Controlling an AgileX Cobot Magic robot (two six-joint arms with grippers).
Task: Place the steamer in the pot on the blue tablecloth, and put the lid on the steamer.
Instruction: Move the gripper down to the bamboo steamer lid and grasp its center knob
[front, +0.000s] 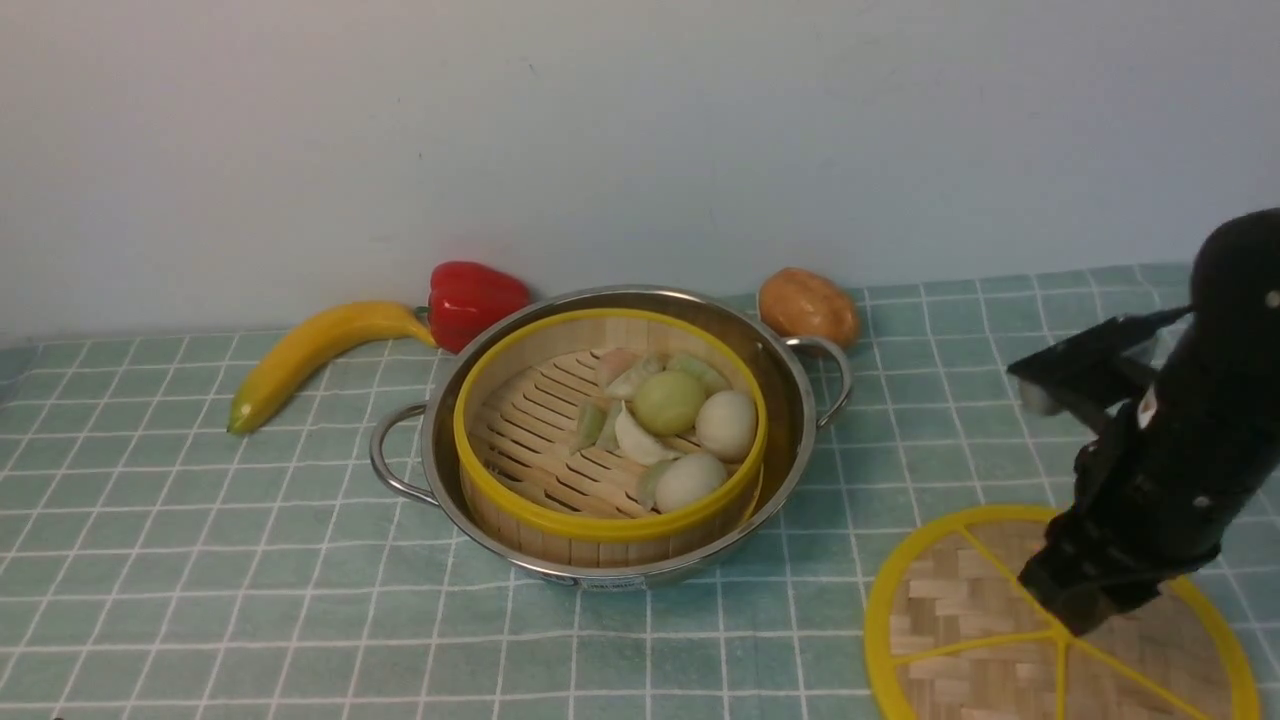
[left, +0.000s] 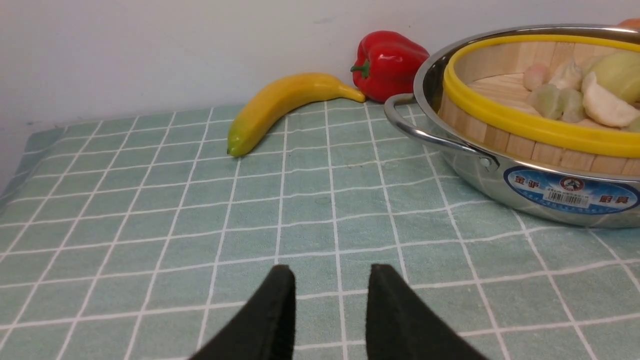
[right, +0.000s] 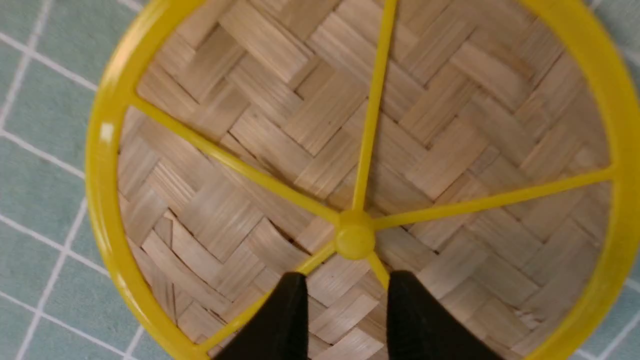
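Pale blue tablecloth (front: 200, 560) spreads below a plain wall. On it, front right, the lid (front: 960, 640) lies flat, with the right gripper (right: 345, 280) parted just short of its hub, gripping nothing. A pinch on a thin spoke could slip, tipping the lid onto the buns. The steamer (front: 530, 420) sits inside the pot (front: 790, 400); bare cloth between gives room. The left gripper (left: 327, 272) hangs parted over bare cloth.

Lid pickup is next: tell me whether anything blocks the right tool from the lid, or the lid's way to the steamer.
Nothing visible does. The right tool hangs open over the lid, near its hub. Only blue tablecloth lies between the lid and the steamer, whose top is uncovered in the pot.
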